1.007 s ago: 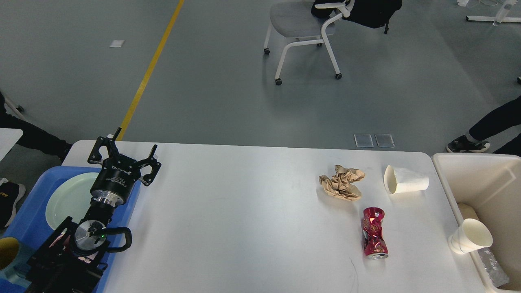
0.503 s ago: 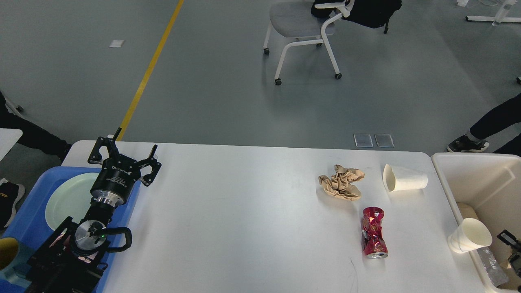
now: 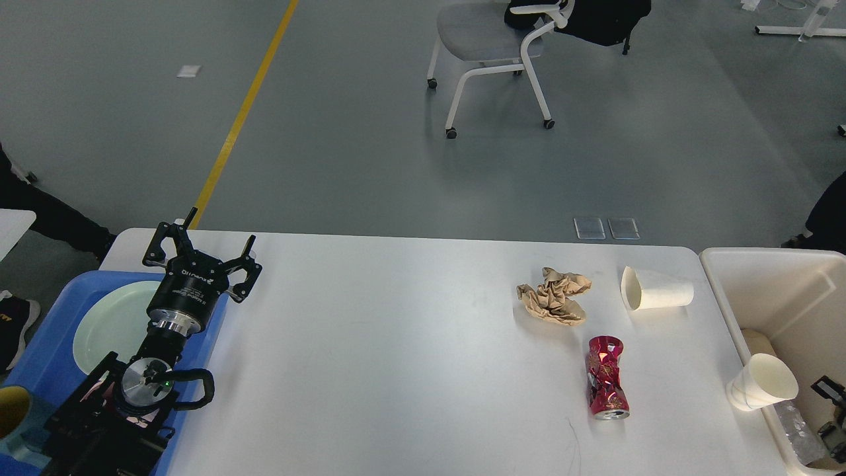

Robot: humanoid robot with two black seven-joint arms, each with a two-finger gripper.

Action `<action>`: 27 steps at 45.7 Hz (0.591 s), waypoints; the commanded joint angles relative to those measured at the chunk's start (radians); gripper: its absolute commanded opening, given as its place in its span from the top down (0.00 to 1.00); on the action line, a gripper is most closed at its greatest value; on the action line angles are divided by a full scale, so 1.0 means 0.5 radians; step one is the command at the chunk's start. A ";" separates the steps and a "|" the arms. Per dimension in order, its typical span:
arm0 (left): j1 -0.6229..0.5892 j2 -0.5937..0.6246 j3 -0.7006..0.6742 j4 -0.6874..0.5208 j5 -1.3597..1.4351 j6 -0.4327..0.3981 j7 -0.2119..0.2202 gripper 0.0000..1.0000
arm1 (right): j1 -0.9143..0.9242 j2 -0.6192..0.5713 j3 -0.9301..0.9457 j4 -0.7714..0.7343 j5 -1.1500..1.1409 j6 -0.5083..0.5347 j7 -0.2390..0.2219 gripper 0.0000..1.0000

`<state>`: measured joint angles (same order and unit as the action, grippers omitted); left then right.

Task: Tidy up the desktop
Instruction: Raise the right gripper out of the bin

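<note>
Your left arm (image 3: 125, 396) is black throughout, built from boxy links near the lower left corner that narrow into a round wrist. A bare metal disc (image 3: 144, 382) sits on top of one joint, with a small green light glowing at its edge. A black cable loops out from the right side of that joint. Above it you see a polished silver ring, then a black cylinder printed with pale lettering. The left tool (image 3: 198, 248) is black, with two fingers made of open linkage bars. Your right tool (image 3: 834, 413) shows only as dark angular pieces at the lower right edge.
</note>
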<state>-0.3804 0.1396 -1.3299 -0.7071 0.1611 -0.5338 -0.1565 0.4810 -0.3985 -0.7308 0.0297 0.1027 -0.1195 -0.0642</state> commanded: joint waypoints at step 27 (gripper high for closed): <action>0.000 0.000 0.000 0.000 0.000 0.000 0.000 0.04 | 0.222 -0.169 -0.017 0.051 -0.003 0.141 0.018 0.00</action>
<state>-0.3804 0.1396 -1.3299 -0.7071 0.1611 -0.5338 -0.1565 0.5356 -0.4328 -0.7379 0.0442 0.1018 -0.0968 -0.0551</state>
